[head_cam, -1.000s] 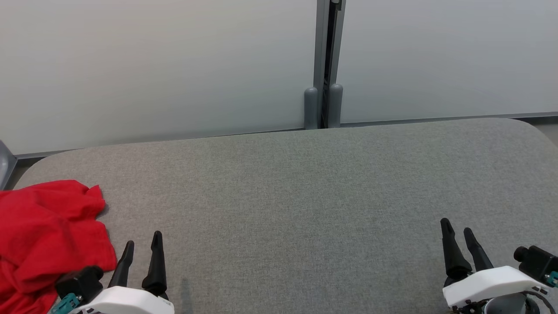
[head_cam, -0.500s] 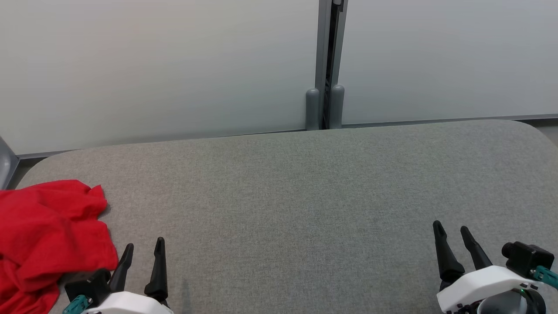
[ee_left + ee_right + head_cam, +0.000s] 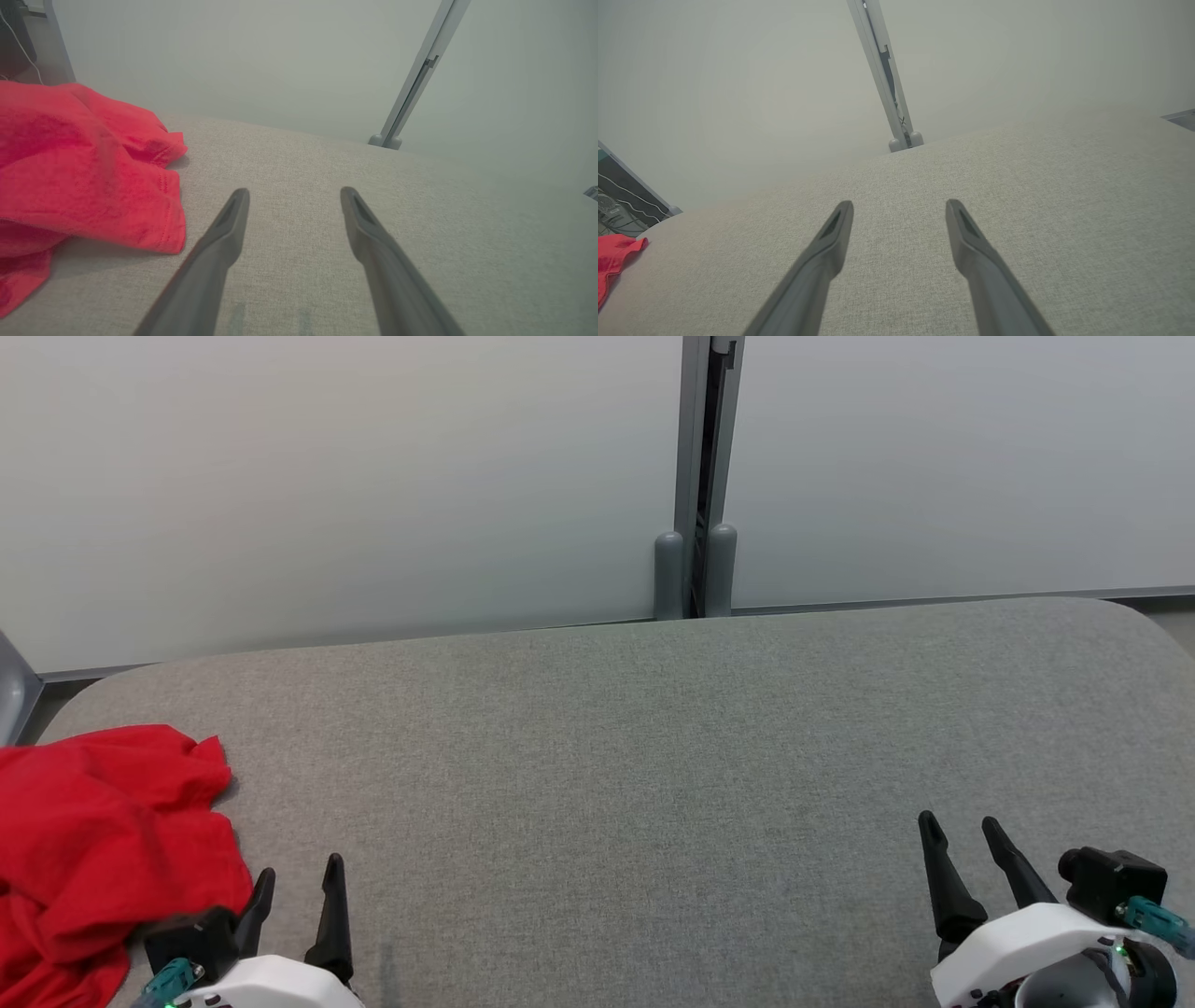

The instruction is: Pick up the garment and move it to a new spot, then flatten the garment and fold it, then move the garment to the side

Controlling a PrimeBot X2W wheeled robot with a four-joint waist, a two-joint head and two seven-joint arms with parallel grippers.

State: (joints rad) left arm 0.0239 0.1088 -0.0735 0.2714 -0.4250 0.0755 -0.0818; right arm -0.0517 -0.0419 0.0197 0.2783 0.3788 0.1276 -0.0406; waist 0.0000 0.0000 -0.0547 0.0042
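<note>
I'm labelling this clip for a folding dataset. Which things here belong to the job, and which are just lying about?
Part of the job:
- red garment, crumpled at the left end
- left pincer, open, beside it
- right pincer, open
- grey fabric-covered surface

Just there:
- frosted wall panels
- grey metal post between them
- cables beyond the left corner
</note>
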